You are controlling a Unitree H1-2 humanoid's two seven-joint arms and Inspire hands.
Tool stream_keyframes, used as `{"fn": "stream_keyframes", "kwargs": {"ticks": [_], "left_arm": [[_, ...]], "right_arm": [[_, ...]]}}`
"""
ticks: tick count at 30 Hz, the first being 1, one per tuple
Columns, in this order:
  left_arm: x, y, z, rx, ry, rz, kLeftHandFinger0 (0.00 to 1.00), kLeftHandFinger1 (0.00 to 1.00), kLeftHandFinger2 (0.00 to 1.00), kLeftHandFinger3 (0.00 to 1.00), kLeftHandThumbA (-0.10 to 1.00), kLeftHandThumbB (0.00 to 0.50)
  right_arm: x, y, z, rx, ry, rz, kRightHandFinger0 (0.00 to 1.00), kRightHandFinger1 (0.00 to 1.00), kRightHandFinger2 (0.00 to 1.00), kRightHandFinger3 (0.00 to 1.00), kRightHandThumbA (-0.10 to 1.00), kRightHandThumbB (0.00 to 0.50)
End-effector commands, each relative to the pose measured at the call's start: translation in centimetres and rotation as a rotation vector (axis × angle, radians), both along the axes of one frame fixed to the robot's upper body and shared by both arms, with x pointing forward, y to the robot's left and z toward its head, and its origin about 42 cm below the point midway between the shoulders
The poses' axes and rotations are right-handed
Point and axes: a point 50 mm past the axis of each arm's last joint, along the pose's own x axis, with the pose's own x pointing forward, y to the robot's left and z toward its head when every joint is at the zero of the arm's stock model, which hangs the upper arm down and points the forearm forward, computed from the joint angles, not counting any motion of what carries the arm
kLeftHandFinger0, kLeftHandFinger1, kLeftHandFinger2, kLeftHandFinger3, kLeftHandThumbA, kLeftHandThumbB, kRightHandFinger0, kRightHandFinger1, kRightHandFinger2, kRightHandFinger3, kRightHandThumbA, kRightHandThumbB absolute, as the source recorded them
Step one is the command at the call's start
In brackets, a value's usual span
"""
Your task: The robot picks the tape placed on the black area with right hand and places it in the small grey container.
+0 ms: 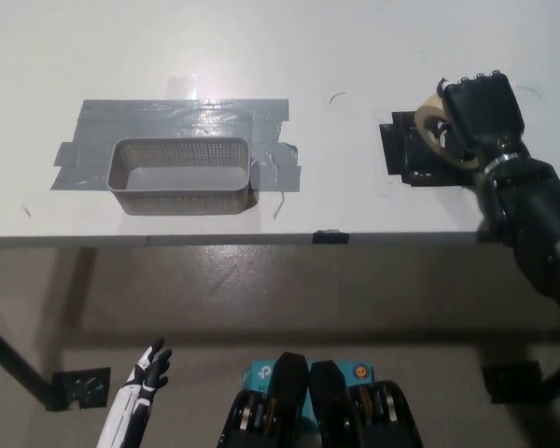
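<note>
A beige roll of tape (431,121) stands tilted at the right side of the black area (406,154) on the white table. My black right hand (476,117) is curled over it, shut on the roll, hiding most of it. The small grey mesh container (179,175) sits on grey tape patches at the table's left, well away from the hand. My white left hand (147,371) hangs open below the table's front edge, at the lower left.
The white table's front edge (215,240) crosses the picture. Grey duct tape strips (182,119) surround the container. A small black marker (329,235) sits at the table edge. Floor lies below.
</note>
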Motion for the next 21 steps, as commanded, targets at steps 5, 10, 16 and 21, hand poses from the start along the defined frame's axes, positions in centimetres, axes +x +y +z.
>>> {"fn": "stream_keyframes", "kwargs": {"ticks": [5,10,16,21], "left_arm": [[0.4,0.4,1.2,-0.002,-0.067,-0.010,1.00,1.00,1.00,1.00,1.00,0.035],[0.8,0.3,1.3,0.003,-0.073,-0.009,1.00,1.00,1.00,1.00,1.00,0.028],[0.9,0.1,1.4,0.014,-0.074,-0.019,1.00,1.00,1.00,1.00,1.00,0.041],[1.0,0.0,1.5,0.007,-0.081,-0.029,1.00,1.00,1.00,1.00,1.00,0.012]], "right_arm": [[1.4,0.1,6.8,0.116,-0.272,0.114,0.00,0.06,0.28,0.19,-0.10,0.207],[1.9,3.0,11.1,0.217,-0.360,0.203,0.00,0.13,0.53,0.17,-0.10,0.241],[1.2,8.3,14.4,0.225,-0.447,0.373,0.00,0.06,0.48,0.32,-0.10,0.241],[0.0,14.0,15.4,0.223,-0.466,0.478,0.00,0.00,0.16,0.23,-0.10,0.288]]}}
